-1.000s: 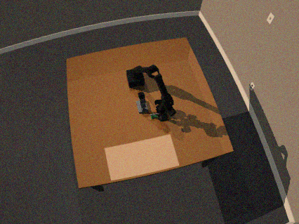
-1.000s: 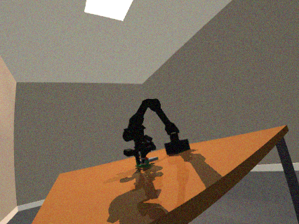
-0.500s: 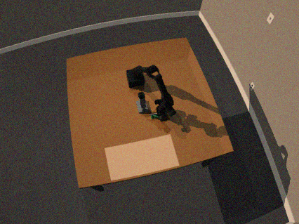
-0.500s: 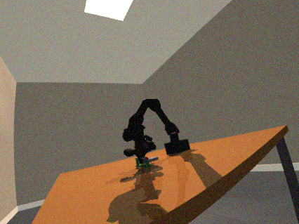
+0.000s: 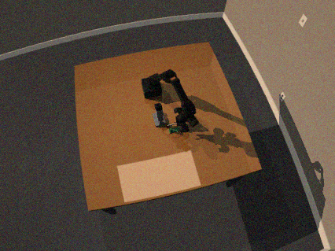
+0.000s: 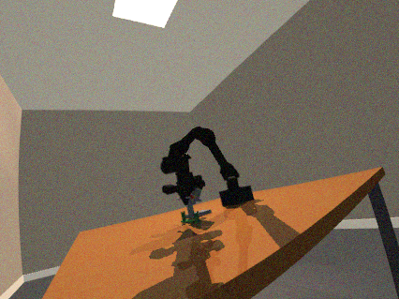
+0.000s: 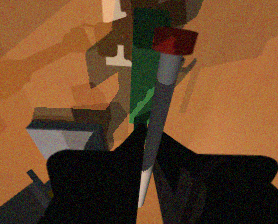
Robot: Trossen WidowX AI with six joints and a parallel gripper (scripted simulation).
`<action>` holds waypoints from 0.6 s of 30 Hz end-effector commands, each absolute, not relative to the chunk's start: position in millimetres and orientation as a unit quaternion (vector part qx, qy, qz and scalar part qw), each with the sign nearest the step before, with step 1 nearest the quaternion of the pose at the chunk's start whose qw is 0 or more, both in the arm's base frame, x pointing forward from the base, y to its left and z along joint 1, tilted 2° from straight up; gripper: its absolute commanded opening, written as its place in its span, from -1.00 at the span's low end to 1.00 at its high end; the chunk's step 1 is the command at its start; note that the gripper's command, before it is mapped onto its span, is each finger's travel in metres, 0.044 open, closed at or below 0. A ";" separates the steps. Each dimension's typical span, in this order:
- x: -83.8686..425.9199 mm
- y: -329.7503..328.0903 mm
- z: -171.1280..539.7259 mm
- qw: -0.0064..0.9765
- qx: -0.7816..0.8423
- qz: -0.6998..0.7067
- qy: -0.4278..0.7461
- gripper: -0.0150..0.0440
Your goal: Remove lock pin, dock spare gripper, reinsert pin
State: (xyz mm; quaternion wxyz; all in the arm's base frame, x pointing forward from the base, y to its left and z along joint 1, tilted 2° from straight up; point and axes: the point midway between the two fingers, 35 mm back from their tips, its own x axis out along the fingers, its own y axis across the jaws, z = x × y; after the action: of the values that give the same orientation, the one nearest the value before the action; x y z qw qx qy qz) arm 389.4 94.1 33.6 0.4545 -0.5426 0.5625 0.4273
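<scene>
My gripper (image 5: 180,129) (image 6: 188,203) (image 7: 145,128) is shut on the lock pin. The pin (image 7: 163,100) has a grey shaft, a red head and a pale tip. In the wrist view it lies aslant, its head away from the fingers and its tip low between them. A narrow green piece (image 5: 174,131) (image 6: 189,220) (image 7: 142,75) stands on the table below the gripper, partly behind the pin. A grey block (image 5: 159,118) (image 7: 62,141) with dark parts is beside it. Which of these is the mount and which the spare gripper is unclear; socket and spigot cannot be made out.
The wooden table (image 5: 106,127) (image 6: 328,203) carries the arm's black base (image 5: 152,88) (image 6: 237,196) behind the parts. A pale rectangle (image 5: 159,176) lies near the table's front edge. Arm shadows cross the table around the parts.
</scene>
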 end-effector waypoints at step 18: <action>376.7 95.8 39.9 0.453 -0.545 0.431 0.559 -0.49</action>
State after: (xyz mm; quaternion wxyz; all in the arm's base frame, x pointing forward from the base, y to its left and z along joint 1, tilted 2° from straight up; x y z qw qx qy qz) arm 381.2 93.8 31.7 0.4457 -0.5440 0.5633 0.4337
